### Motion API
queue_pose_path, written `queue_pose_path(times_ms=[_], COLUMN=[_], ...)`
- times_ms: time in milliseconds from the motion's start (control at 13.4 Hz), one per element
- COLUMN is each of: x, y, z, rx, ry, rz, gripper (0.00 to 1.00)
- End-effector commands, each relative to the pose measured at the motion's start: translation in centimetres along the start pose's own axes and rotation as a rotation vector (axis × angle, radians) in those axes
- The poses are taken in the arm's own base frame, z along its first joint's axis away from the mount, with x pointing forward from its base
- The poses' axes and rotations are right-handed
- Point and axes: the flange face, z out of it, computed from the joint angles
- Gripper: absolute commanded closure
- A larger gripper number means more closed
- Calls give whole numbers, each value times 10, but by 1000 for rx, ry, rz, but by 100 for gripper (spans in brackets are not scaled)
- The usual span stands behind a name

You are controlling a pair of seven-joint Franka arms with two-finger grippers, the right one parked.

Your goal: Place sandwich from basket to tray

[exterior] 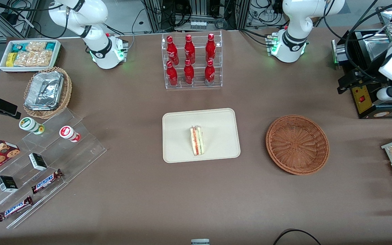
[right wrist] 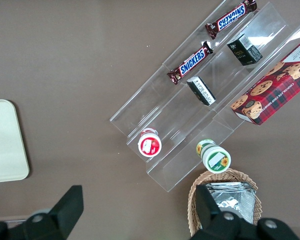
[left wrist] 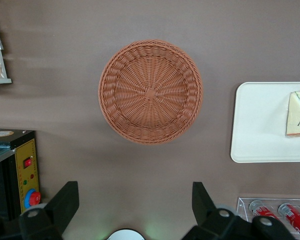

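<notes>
The sandwich (exterior: 196,141) lies on the tray (exterior: 179,124) at the table's middle, nearer the front camera than the rack of red bottles (exterior: 191,60). Toward the working arm's end sits the basket (exterior: 297,144), holding nothing. The gripper (left wrist: 135,202) hangs high above the table beside the basket, fingers (left wrist: 65,202) spread wide apart.

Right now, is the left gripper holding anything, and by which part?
Nothing is held. The gripper is open, hanging empty above the table near the basket, which is empty too. The sandwich lies on the tray, untouched.
</notes>
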Motion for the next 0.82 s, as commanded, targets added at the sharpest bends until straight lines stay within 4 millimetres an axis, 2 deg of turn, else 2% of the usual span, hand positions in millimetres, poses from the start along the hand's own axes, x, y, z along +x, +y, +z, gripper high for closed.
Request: queue_pose_path(times_ms=[0, 374, 748], x=[4, 5, -16], y=[-1, -5, -13], z=[-8, -12, -16], rx=[-4, 34, 35], ry=[17, 58, 90], rz=[14, 62, 53], gripper=[0, 0, 0])
